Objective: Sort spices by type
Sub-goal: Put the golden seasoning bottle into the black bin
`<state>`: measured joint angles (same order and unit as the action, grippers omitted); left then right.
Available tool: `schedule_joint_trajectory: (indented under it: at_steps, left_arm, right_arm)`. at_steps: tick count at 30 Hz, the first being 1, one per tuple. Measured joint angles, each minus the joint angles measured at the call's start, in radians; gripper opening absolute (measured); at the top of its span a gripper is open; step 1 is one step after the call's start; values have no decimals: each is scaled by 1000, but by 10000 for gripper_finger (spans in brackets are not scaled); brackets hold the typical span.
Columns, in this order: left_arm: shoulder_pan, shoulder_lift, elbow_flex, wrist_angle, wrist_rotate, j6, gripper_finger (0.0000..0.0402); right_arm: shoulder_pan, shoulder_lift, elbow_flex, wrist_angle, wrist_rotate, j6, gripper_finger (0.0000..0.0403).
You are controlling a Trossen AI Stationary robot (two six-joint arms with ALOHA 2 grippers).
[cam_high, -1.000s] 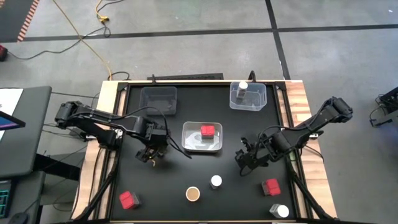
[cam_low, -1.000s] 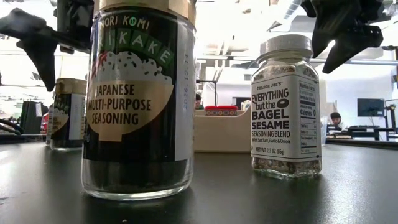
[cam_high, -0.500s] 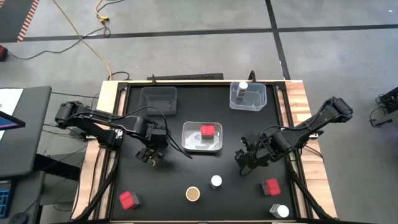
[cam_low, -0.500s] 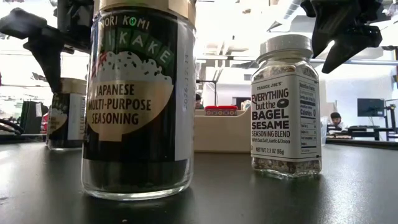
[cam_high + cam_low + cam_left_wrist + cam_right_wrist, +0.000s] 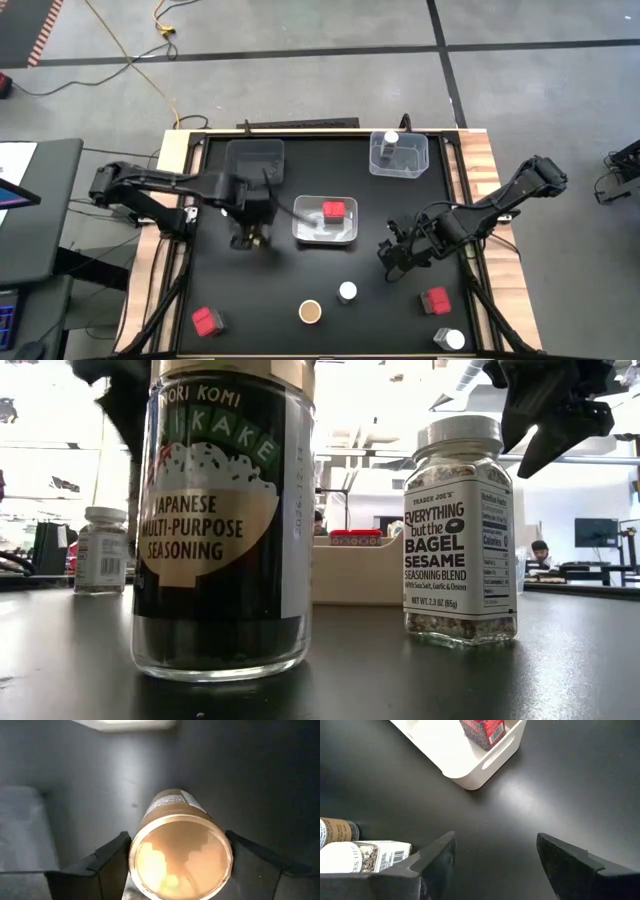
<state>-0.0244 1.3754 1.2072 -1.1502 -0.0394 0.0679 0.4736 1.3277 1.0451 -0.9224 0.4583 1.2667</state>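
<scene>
Left gripper (image 5: 175,857) pinching brown-topped jar (image 5: 180,852), just left of the white tray (image 5: 325,235).
Right gripper (image 5: 392,255) waiting right of that tray, jaws spread, holding nothing.

Three red blocks (image 5: 335,211), four white-lidded jars (image 5: 347,292), two brown-topped jars (image 5: 310,312), three trays (image 5: 256,158).

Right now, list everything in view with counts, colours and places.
red blocky containers: 3, red; white tray, front left, front right.
white-lidded jars: 4, white lids; back-right clear tray, front centre, front right, one left in the low view.
brown-topped jars: 2, brown tops; front centre, left end effector's grip.
trays: 3, one white, two clear; centre and back.
table: 1, black.
left end effector: 1, dark; shut on a brown-topped jar.
right end effector: 1, dark; open, above table's right.
</scene>
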Motion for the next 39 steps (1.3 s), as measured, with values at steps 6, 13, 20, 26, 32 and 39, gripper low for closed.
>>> schedule_joint_trajectory:
  at_steps: [6, 13, 20, 26, 32, 39]
  left_arm:
    - [162, 0, 265, -151, -27, -14, 277]
    - [443, -1, 407, -200, -52, 159, 277]
    - [754, 96, 407, -201, 15, 356, 277]
    - [873, 256, 406, -202, 58, 417, 277]
    - [908, 314, 399, -135, 95, 403, 277]
    - [916, 240, 246, -12, 85, 359, 277]
  right_arm:
    - [-16, -7, -1, -46, 0, -94, 301]
    - [-26, -51, -2, -157, -7, -81, 301]
    - [-61, -59, -2, -144, -13, -48, 301]
    - [-118, -59, -2, -81, -13, -37, 301]
    - [-130, -59, -2, -83, -13, -13, 301]
    - [-139, -59, -2, -114, -13, 16, 301]
